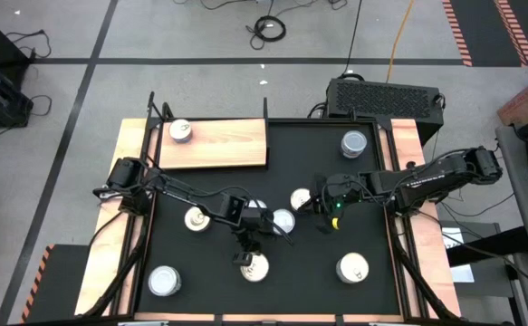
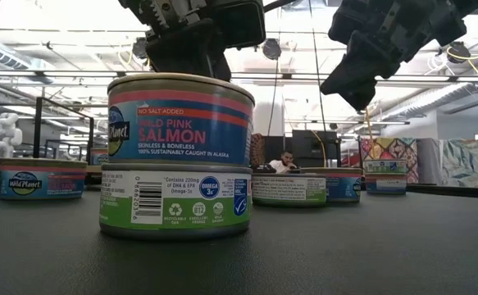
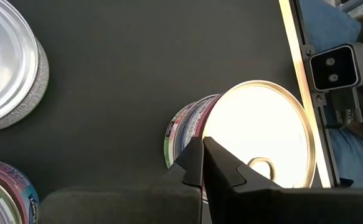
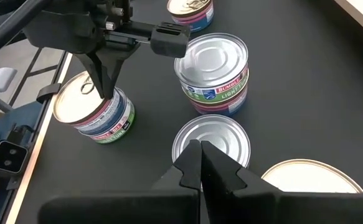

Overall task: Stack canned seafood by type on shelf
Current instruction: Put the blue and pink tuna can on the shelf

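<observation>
Left gripper [image 1: 248, 256] has its fingers pinched shut with nothing in them, sitting right over a two-high stack of tins [image 2: 179, 156]: a salmon tin with a shiny gold pull-tab lid on a green-labelled one, at about 6 o'clock on the matte black mat [image 1: 318, 172]. Right gripper [image 1: 321, 206], also shut and empty, hovers near centre beside a ribbed silver-topped tin [image 4: 213, 73]. The grainy wooden shelf [image 1: 223, 143] at 11 o'clock carries one tin [image 1: 180, 130].

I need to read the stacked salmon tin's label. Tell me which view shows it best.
The low view: the salmon tin faces the camera atop a green-labelled tin. The high view shows only its top; the wrist views show its top and a sliver of label.
</observation>
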`<state>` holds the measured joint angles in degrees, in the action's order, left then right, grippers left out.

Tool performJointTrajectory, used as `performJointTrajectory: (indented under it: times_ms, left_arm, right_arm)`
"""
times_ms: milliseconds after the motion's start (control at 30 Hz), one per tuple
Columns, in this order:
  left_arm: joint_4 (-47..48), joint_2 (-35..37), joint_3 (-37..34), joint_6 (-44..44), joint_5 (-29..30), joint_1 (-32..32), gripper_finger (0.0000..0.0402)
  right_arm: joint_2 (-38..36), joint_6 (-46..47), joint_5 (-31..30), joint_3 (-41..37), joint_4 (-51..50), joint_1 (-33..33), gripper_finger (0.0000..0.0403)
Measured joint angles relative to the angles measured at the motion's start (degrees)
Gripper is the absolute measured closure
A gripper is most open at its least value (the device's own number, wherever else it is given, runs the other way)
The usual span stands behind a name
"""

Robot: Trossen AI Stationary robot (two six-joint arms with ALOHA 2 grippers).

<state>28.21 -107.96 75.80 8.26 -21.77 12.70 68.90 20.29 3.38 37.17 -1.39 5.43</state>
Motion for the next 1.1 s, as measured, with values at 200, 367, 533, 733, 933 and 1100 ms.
performJointTrajectory:
  times_ms: [200,367,533,733,933,1100]
  left_arm:
    - [0.2,0.4,1.2,-0.1,-0.1,0.1,0.04]
    - [1.0,0.4,1.2,-0.1,-0.3,-0.1,0.0401]
    - [1.0,0.7,1.2,-0.1,0.8,0.0,0.0401]
    - [1.5,2.8,1.2,-1.7,5.2,0.0,0.0401]
    - [1.4,5.5,1.3,-1.6,5.8,0.1,0.0401]
    - [3.7,5.7,1.3,-1.2,5.9,0.1,0.0401]
  right_arm:
    - [0.0,-0.2,1.5,0.0,0.5,0.1,0.0403]
    - [0.2,-1.7,1.6,0.0,2.2,1.4,0.0403]
    - [2.0,-5.0,6.2,0.0,7.8,1.9,0.0403]
    - [4.8,-6.7,8.3,0.0,10.8,1.5,0.0403]
    - [6.6,-2.0,1.1,0.0,15.7,0.2,0.0403]
    - [9.3,7.9,-4.4,0.0,20.2,0.7,0.0403]
